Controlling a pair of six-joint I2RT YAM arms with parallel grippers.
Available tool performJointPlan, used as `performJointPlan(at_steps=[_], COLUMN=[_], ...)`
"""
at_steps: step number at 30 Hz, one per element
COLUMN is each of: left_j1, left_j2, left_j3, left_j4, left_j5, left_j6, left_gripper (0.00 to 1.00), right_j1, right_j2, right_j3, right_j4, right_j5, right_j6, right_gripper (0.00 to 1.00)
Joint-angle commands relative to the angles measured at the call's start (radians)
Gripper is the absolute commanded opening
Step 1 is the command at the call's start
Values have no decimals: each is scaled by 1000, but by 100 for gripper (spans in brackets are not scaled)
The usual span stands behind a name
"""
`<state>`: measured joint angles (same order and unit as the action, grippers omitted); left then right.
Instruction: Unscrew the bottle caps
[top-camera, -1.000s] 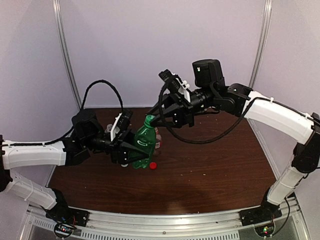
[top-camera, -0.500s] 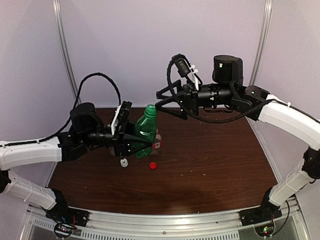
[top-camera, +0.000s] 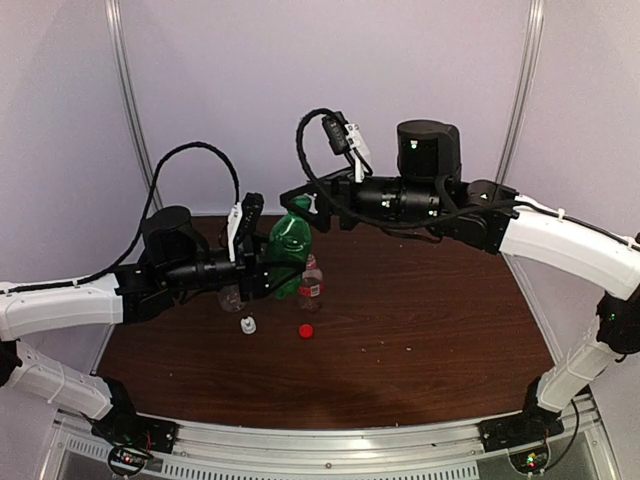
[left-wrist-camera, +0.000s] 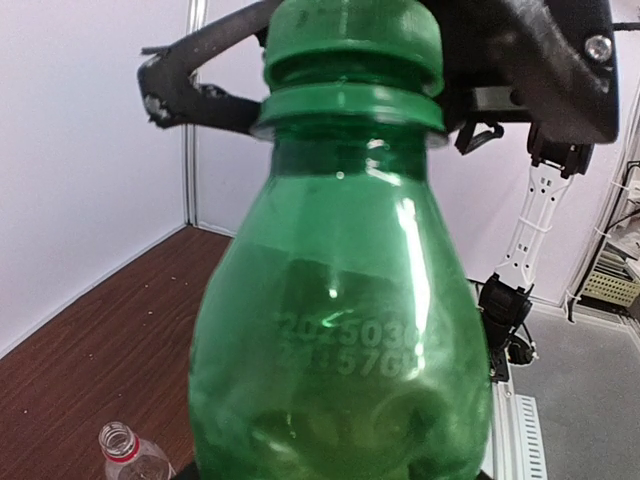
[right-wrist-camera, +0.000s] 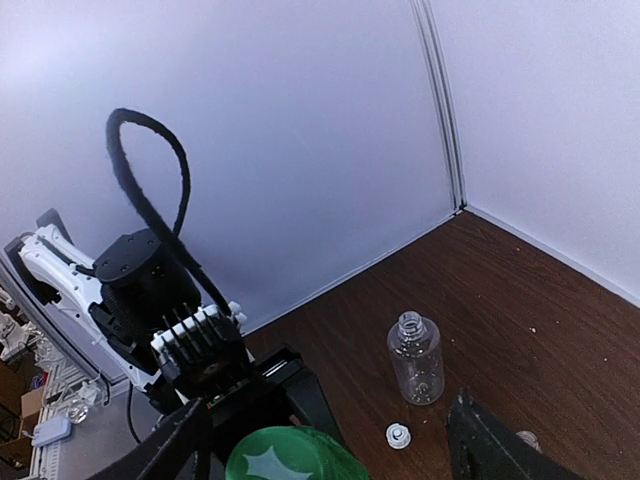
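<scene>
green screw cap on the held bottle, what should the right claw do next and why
Probably close the right claw on the round green plastic cap and twist: it stands open either side of the cap, and the left claw grips the green plastic bottle.

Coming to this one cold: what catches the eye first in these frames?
A green bottle gripped by the left tool dominates the middle of the top view. The right tool stands open on either side of its green cap, which is on the bottle. Nearer the arms' bases, a red cap and a white nozzle cap lie loose on the brown table.
</scene>
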<state>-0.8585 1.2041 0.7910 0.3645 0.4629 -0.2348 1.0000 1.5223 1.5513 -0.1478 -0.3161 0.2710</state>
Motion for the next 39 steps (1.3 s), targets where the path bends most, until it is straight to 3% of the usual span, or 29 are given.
performJointPlan(at_steps=[1, 7, 18, 24, 39], left_j1=[-5, -5, -5, -5, -4], left_j2=[-20, -20, -24, -24, -37], left_j3=[1, -4, -19, -18, -22], left_j4=[45, 44, 39, 40, 34], left_j5=[-38, -41, -50, -50, -59], left_j6=[-11, -6, 0, 2, 6], left_gripper=[25, 25, 24, 24, 24], right_j1=[10, 17, 22, 22, 22], right_j2=[36, 31, -10, -3, 26], right_j3=[44, 37, 6, 12, 4], right_j4=[-13, 9, 45, 37, 47], right_j5=[57, 27, 31, 16, -26], right_j6=[24, 4, -15, -20, 3], right_gripper=[76, 56, 61, 46, 49])
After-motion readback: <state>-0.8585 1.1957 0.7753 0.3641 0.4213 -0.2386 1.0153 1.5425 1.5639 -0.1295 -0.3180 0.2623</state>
